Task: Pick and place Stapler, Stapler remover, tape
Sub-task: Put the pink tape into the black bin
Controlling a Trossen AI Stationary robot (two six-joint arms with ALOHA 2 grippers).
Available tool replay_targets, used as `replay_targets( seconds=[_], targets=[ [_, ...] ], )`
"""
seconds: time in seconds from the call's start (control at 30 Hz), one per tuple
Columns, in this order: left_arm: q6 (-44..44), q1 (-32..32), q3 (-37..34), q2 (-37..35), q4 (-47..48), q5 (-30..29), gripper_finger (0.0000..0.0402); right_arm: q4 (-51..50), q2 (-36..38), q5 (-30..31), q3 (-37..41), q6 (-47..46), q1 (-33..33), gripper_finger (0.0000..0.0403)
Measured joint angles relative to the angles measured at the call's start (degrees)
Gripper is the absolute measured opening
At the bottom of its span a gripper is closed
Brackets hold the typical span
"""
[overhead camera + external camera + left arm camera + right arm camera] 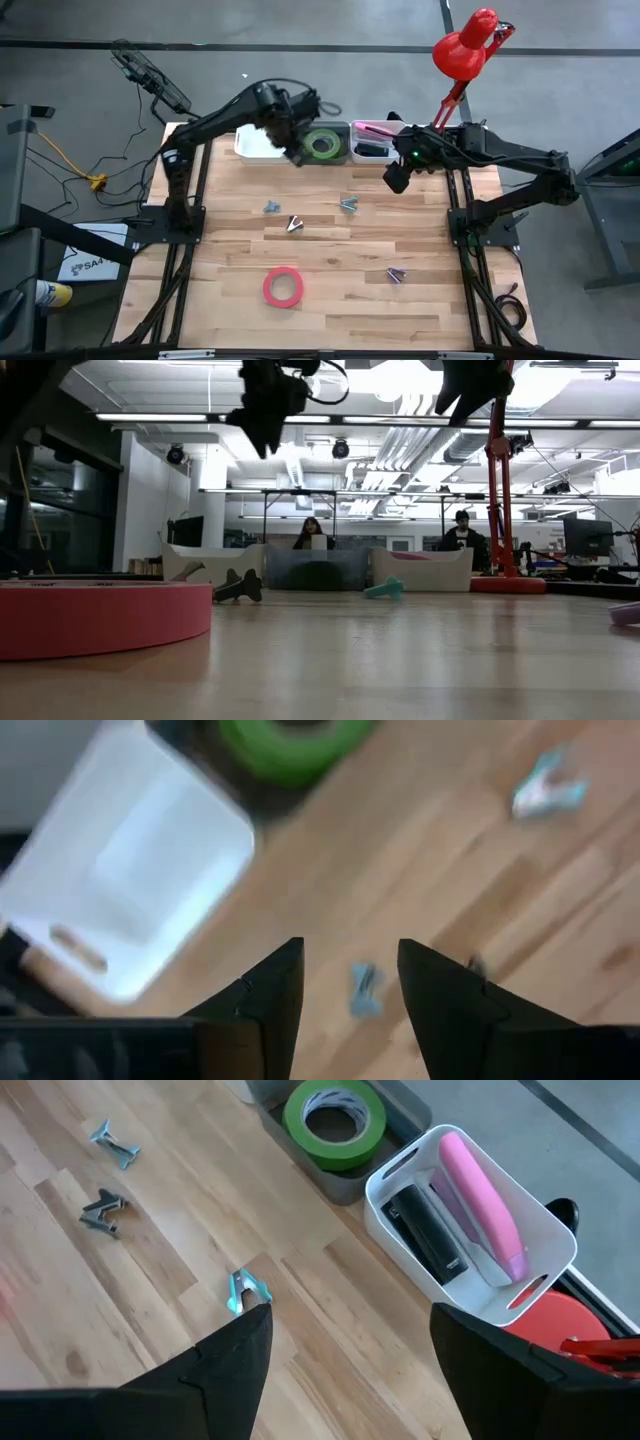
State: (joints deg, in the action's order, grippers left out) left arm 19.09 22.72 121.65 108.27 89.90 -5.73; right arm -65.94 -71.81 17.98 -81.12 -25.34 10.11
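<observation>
A green tape roll (pixel 322 143) lies flat in the grey bin (pixel 340 158) at the table's far edge. A pink tape roll (pixel 283 287) lies flat on the table near the front. A pink stapler (pixel 480 1200) and a black stapler (pixel 430 1230) lie in the white bin (pixel 545 1230) to the right of the grey one. Several staple removers lie loose on the wood, among them a blue one (pixel 365 990) and another (pixel 396 274). My left gripper (pixel 350 990) hangs open and high beside the grey bin, with nothing between its fingers. My right gripper (pixel 350 1350) hangs open in front of the white stapler bin.
Another white bin (pixel 258 145) stands at the far left of the row. A red desk lamp (pixel 465 50) stands behind the table's far right corner. Bare wood lies between the removers and the pink tape. In the low view, people sit in the room beyond the table.
</observation>
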Motion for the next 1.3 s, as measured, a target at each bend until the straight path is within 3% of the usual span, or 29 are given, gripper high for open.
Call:
replay_targets(
  seconds=[0.3, 0.5, 0.6, 0.9, 1.2, 1.3],
  targets=[
    [14.0, -9.8, -24.4, -12.7, -2.0, 2.4, 0.0159, -1.3, 0.0, 0.0, 0.0, 1.3, 0.0, 0.0263],
    [25.5, -20.0, -36.2, -16.5, -5.9, 5.4, 0.0159, -1.2, 0.0, -0.3, 0.0, 2.3, 0.0, 0.0263],
    [29.8, -24.5, -39.8, -16.4, -7.4, 6.0, 0.0159, -1.3, 0.0, -1.2, 0.0, 2.5, 0.0, 0.0263],
    [40.1, -34.7, -46.6, -16.4, -23.3, 6.9, 0.0166, -1.3, 0.0, -1.9, 0.0, 1.8, 0.0, 0.0263],
    [47.8, -41.8, -51.6, -15.5, -32.5, 8.0, 0.0266, -2.4, 0.0, -5.1, 0.0, -0.3, -0.2, 0.0263],
    [48.9, -43.4, -52.6, -14.0, -32.9, 7.7, 0.0281, -3.1, 0.0, -4.7, 0.0, -1.5, -1.4, 0.0263]
  ],
)
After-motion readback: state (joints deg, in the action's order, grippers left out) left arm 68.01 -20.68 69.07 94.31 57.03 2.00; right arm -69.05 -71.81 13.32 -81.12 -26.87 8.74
